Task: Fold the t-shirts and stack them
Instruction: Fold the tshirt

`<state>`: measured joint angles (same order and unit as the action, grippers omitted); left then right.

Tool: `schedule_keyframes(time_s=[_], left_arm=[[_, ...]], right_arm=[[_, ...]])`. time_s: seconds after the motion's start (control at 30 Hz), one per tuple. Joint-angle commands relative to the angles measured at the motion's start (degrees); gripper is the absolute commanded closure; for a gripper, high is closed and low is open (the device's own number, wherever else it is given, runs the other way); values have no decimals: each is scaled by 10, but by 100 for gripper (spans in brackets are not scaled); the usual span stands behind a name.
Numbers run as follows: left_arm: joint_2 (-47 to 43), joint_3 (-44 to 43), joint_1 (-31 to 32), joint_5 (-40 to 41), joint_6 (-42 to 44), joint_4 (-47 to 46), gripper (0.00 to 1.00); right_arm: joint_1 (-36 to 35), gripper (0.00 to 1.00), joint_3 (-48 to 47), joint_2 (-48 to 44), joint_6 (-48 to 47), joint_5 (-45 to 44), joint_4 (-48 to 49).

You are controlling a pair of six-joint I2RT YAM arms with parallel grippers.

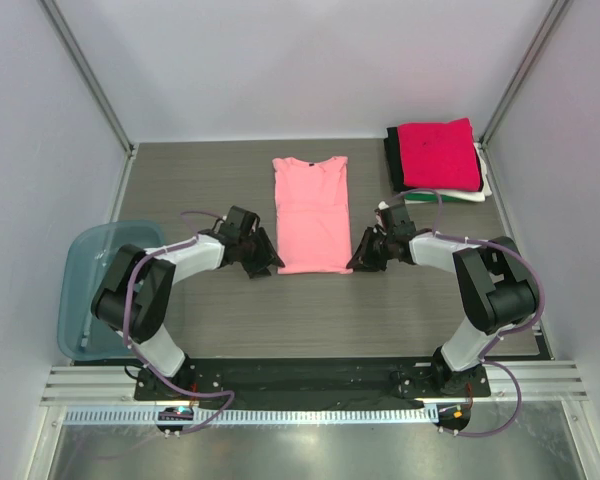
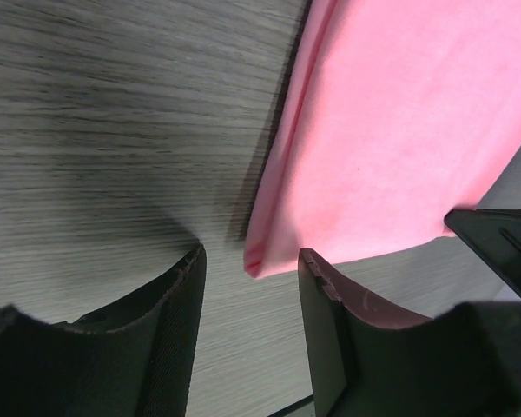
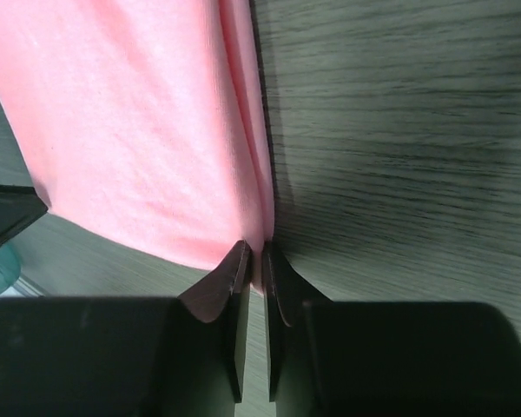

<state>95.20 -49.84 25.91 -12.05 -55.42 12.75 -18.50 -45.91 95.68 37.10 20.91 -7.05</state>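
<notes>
The salmon-pink t-shirt (image 1: pixel 312 212) lies flat in the table's middle, sides folded in to a narrow strip, collar at the far end. My left gripper (image 1: pixel 270 262) is open at the shirt's near left corner; in the left wrist view (image 2: pixel 247 261) that folded corner (image 2: pixel 259 257) sits between the fingers, unpinched. My right gripper (image 1: pixel 355 260) is shut on the near right corner; in the right wrist view (image 3: pixel 252 259) the pink edge (image 3: pixel 259 217) is pinched between the pads. A stack of folded shirts, magenta-red (image 1: pixel 438 153) on top of black, white and green, sits at the far right.
A translucent blue plastic bin (image 1: pixel 88 285) sits at the table's left edge beside the left arm. White walls and metal frame posts close in the table at left, right and back. The other gripper's black tip (image 2: pixel 504 248) shows across the hem.
</notes>
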Motion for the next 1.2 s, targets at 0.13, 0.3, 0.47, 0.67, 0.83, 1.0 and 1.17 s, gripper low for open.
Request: schedule_keyframes(time_s=[0.13,0.3,0.47,0.67,0.83,1.0,1.17], left_arm=[[15,19,12,3,-14,-33,55],[9,29,14,9,-15,-34,61],[14,31,16,12,-19,-35,67],[18,29,17,13,-20,-39,76],[22,27,19,14,-21,-41,85],[29,26,23,15,-28,-45,98],[13,30,34,19,-40,-41,100]], right_arm=[[0,60,21,3,-11,-5,0],[3,51,25,-22,-25,-28,-32],[2,53,40,-19,-26,-20,-31],[2,59,60,-18,-20,-12,-17],[3,68,69,-17,-21,-9,-10],[2,88,80,-13,-12,5,11],[2,99,86,-38,-10,15,1]])
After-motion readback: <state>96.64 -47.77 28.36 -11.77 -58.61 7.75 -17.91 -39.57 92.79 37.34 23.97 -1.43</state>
